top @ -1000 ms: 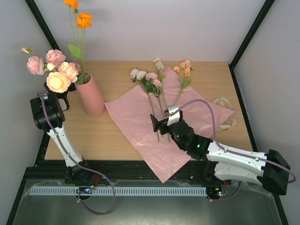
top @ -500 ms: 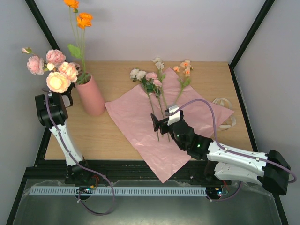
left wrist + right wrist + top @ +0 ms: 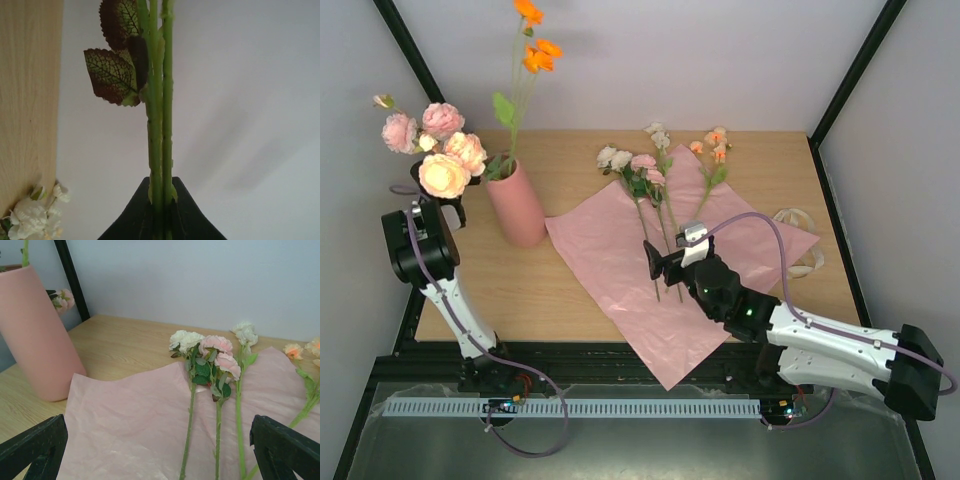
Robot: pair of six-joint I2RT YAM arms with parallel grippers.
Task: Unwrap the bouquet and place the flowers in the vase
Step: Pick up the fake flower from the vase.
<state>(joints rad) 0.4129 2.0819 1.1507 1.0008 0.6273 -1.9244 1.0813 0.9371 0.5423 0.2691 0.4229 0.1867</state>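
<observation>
Flowers [image 3: 642, 168] in cream, pink and peach lie loose on the open pink wrapping sheet [image 3: 610, 285] in the middle of the top view, heads toward the upper edge and stems running down the sheet. The vase [image 3: 515, 208] stands upright at the left of the table [image 3: 570, 150], just off the sheet's left corner, with orange blooms [image 3: 535, 52] on long stems rising out of it toward the top of the frame. Just left of the vase, at the far left of the frame, a bunch of pink and cream roses [image 3: 438, 150] sits above the left gripper [image 3: 161, 220]; its wrist view shows the black fingers [image 3: 131, 220] pressed in against a few green stems [image 3: 159, 125] that run straight up between them, so it is clamped on those stems. The right gripper [image 3: 660, 262] hangs high over the sheet near the lower ends of the loose stems, jaws spread wide and gripping nothing. A cream ribbon [image 3: 802, 250] lies at the sheet's right edge
</observation>
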